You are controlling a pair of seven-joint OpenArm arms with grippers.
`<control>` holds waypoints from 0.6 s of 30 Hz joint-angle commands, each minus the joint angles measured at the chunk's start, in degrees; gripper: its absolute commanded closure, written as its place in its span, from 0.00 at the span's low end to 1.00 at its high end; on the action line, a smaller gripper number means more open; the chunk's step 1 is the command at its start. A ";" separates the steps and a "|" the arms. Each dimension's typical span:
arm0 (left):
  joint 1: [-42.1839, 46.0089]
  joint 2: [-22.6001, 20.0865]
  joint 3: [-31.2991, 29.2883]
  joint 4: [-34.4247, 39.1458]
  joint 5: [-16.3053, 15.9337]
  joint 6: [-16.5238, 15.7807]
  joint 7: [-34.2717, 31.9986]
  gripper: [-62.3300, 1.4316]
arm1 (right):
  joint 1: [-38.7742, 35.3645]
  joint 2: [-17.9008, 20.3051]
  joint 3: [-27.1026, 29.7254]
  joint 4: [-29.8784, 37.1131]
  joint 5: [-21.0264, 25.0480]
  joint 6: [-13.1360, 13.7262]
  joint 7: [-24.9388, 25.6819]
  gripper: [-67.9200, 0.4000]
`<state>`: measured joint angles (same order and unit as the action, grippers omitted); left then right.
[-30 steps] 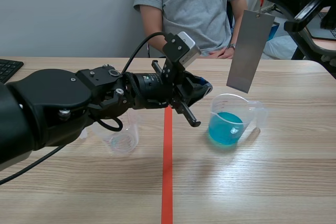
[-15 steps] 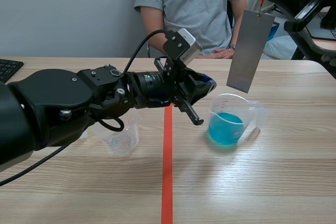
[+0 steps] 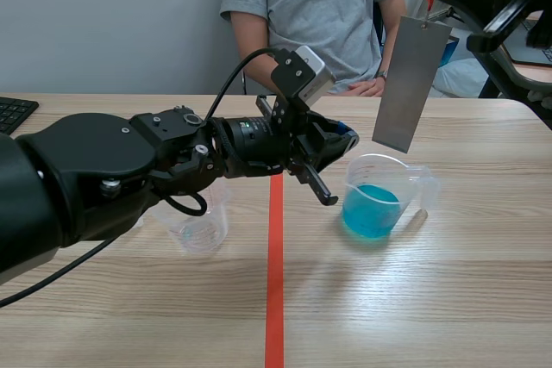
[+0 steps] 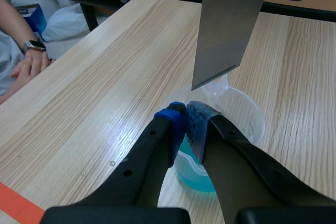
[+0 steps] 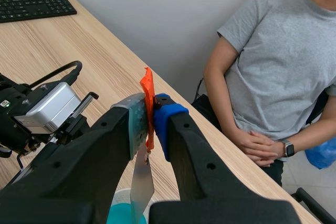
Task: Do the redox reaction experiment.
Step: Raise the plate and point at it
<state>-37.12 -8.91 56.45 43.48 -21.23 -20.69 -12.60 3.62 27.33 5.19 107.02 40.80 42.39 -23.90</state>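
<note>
Just ahead of the left fingers (image 4: 170, 119), which are pressed together on nothing, a clear beaker (image 3: 407, 180) of blue solution (image 3: 369, 213) stands on the table (image 3: 448, 308). A grey metal plate (image 3: 410, 84) hangs above the beaker's rim, not yet wetted. The right fingers (image 5: 169, 116) clamp the orange tag (image 5: 147, 90) from which the plate dangles below them. Over the past second the left fingers have edged up and toward the beaker, while the plate has kept its place. This suggests the arm is closing in to steady the beaker before the plate is dipped. An empty beaker (image 3: 200, 228) stands well behind the left fingers.
</note>
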 commanded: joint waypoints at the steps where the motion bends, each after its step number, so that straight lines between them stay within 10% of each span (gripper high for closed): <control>1: -0.96 0.61 -0.42 1.25 -0.57 -0.11 -0.90 0.91 | 0.83 0.90 0.74 0.83 0.85 0.33 0.87 0.97; 11: -0.66 -0.85 -0.44 1.36 -0.96 -0.07 -1.33 0.91 | 0.83 0.90 0.74 0.83 0.87 0.33 0.90 0.97; 18: 2.58 -9.55 -3.41 6.03 -8.83 0.17 -0.87 0.91 | 0.85 0.90 0.74 0.83 0.90 0.33 0.87 0.97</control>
<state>-34.85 -16.80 54.72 47.05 -29.08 -20.64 -12.62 3.62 27.33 5.19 107.02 40.80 42.39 -23.90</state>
